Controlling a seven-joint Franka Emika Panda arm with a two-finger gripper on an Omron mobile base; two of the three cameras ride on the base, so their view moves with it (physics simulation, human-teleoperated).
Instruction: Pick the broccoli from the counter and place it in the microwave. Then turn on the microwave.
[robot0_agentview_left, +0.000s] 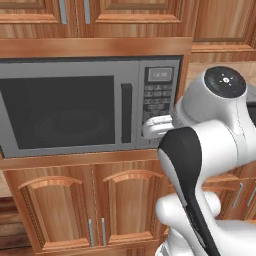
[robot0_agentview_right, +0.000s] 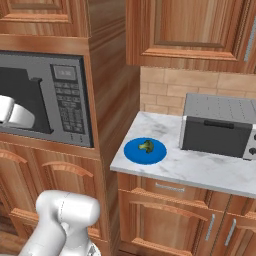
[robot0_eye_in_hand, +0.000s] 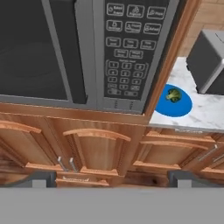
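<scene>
The gripper (robot0_eye_in_hand: 111, 177) hangs with its jaws spread wide and nothing between them, its two dark tips low in the hand view, facing the microwave (robot0_eye_in_hand: 87, 52) that takes up the upper left of that frame. The microwave's door is closed, its black handle (robot0_agentview_left: 126, 113) upright beside the keypad (robot0_agentview_left: 158, 97). The broccoli (robot0_agentview_right: 146, 146) sits on a blue plate (robot0_agentview_right: 145, 151) at the centre of the right base view, on the counter (robot0_agentview_right: 200, 167). A grey toaster oven (robot0_agentview_right: 218, 125) stands on that counter toward the right edge.
</scene>
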